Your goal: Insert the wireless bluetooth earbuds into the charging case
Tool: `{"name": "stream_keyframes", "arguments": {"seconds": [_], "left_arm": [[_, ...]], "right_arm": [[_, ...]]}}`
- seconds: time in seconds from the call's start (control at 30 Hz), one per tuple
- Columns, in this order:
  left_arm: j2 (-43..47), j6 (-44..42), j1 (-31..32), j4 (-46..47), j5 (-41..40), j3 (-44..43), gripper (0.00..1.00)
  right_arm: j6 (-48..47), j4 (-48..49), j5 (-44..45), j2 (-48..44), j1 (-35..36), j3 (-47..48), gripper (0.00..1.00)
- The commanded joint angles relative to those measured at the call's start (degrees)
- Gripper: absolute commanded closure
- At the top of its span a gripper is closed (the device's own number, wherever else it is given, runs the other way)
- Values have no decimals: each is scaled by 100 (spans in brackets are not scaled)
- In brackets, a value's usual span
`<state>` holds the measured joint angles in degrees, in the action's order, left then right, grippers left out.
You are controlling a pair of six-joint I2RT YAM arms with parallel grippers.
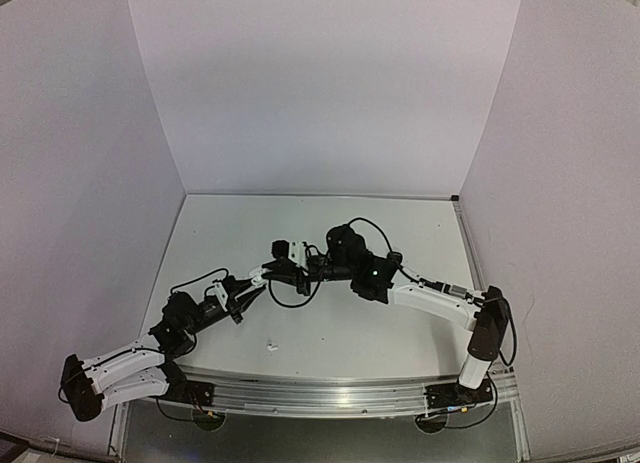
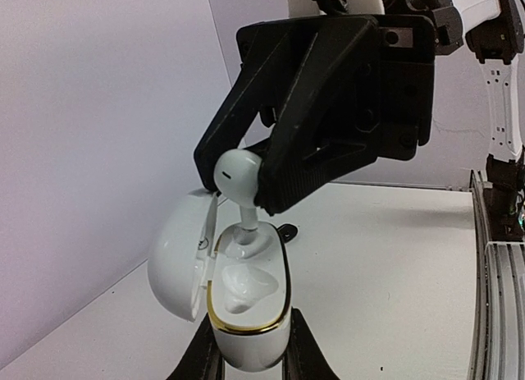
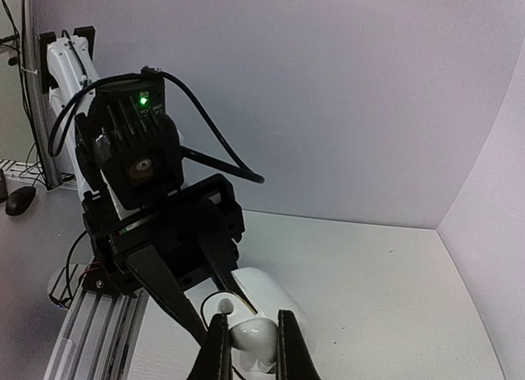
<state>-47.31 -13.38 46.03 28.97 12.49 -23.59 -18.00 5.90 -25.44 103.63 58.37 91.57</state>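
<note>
White table (image 1: 330,333), one tiny white earbud (image 1: 270,348) lying loose nr front edge, metal rail (image 1: 330,393) along that edge

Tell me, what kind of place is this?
Probably a robot lab test booth: plain white walls box in a white table, and a left arm and right arm are bolted to a metal rail at its edge.
</note>
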Motion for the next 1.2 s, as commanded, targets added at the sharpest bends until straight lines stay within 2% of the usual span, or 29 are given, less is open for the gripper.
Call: {"name": "stream_keyframes", "arguments": {"seconds": [0.0, 0.53, 0.83, 1.17], "left_arm": [[68, 113, -36, 233, 67, -166, 100], [69, 253, -68, 180, 324, -186, 100], [165, 709, -154, -176, 194, -220, 100], [140, 800, -295, -178, 287, -224, 100]], "right_arm": [[15, -222, -150, -111, -24, -28, 100], [-205, -247, 511, 197, -26, 421, 100], [-90, -254, 287, 98, -24, 472, 100], [20, -247, -25, 66, -24, 765, 100]]}}
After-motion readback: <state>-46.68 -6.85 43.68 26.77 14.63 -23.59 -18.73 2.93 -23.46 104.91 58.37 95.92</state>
